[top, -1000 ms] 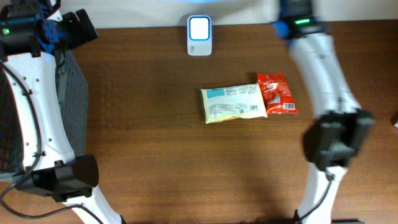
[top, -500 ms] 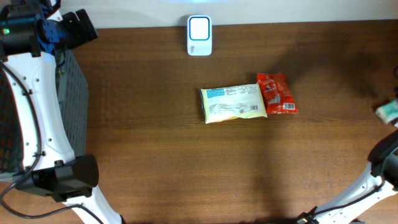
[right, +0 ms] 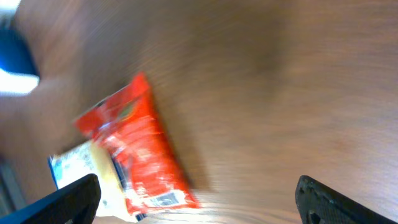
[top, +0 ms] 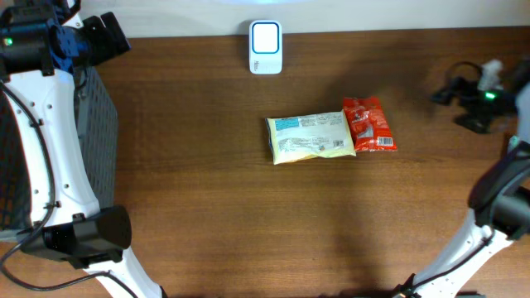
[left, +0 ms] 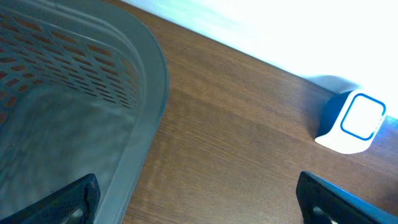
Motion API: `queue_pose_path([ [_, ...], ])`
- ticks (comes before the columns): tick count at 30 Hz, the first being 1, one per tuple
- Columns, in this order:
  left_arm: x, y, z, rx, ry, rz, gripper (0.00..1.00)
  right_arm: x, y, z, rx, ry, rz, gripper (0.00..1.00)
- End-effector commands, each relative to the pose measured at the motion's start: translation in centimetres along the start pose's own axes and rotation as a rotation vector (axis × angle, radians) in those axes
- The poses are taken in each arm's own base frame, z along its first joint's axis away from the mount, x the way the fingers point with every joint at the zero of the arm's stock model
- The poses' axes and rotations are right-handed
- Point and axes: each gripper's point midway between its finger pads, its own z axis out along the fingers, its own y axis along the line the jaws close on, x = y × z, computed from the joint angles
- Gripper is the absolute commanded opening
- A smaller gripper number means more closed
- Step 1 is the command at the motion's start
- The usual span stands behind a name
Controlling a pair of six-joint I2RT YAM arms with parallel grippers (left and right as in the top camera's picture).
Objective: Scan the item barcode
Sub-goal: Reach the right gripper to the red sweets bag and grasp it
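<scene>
Two packets lie side by side mid-table: a yellow one [top: 310, 137] and, touching its right end, a red one [top: 369, 124] with a barcode label at its near end. The white and blue scanner [top: 266, 47] stands at the back edge. My right gripper [top: 454, 95] hovers at the far right, well clear of the packets. Its wrist view is blurred: the gripper [right: 199, 202] is open and empty, with the red packet [right: 143, 149] and yellow packet [right: 81, 171] ahead of it. My left gripper [left: 199, 205] is open and empty beside the basket, facing the scanner [left: 354, 121].
A grey mesh basket [top: 95, 132] stands at the table's left edge, its rim [left: 146, 124] filling the left of the left wrist view. The left arm's base [top: 83, 236] sits at the front left, the right arm's base [top: 505, 207] at the front right.
The right arm swung from the right middle of the table out to the far right edge, and its jaws have opened. The left arm and both packets have not moved.
</scene>
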Motion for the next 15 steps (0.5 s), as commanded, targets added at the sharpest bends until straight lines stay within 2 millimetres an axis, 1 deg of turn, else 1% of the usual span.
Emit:
queue_pose_path([
  [1, -0.3, 0.3, 0.0, -0.012, -0.010, 0.012, 0.99, 2.0, 2.8, 3.8, 0.034, 0.098, -0.148, 0.99],
  [2, -0.3, 0.3, 0.0, -0.012, -0.010, 0.012, 0.99, 2.9, 3.8, 5.5, 0.027, 0.135, -0.171, 0.99],
  [3, -0.3, 0.3, 0.0, -0.012, -0.010, 0.012, 0.99, 3.8, 4.1, 6.7, 0.023, 0.171, -0.175, 0.97],
  [4, -0.3, 0.3, 0.0, -0.012, -0.010, 0.012, 0.99, 5.0, 3.7, 8.2, 0.019, 0.214, -0.132, 0.98],
  [6, -0.4, 0.4, 0.0, -0.012, -0.010, 0.012, 0.99, 6.1, 2.8, 9.5, 0.018, 0.249, -0.111, 0.98],
  [8, -0.4, 0.4, 0.0, -0.012, -0.010, 0.012, 0.99, 7.4, 2.1, 10.2, 0.018, 0.283, -0.094, 0.97],
  [9, -0.3, 0.3, 0.0, -0.011, -0.010, 0.013, 0.99, 7.6, 2.0, 10.3, 0.018, 0.289, -0.090, 0.95],
  [11, -0.3, 0.3, 0.0, -0.012, -0.010, 0.013, 0.99, 7.8, 2.2, 10.4, 0.009, 0.293, -0.088, 0.64],
  [12, -0.3, 0.3, 0.0, -0.011, -0.010, 0.013, 0.99, 7.9, 2.9, 10.5, -0.019, 0.297, -0.095, 0.59],
  [13, -0.3, 0.3, 0.0, -0.012, -0.010, 0.012, 0.99, 8.2, 4.1, 10.6, -0.076, 0.305, -0.134, 0.63],
  [14, -0.3, 0.3, 0.0, -0.012, -0.010, 0.012, 0.99, 8.5, 5.0, 10.6, -0.118, 0.312, -0.161, 0.64],
  [15, -0.3, 0.3, 0.0, -0.012, -0.010, 0.012, 0.99, 8.7, 5.4, 10.8, -0.124, 0.316, -0.169, 0.54],
])
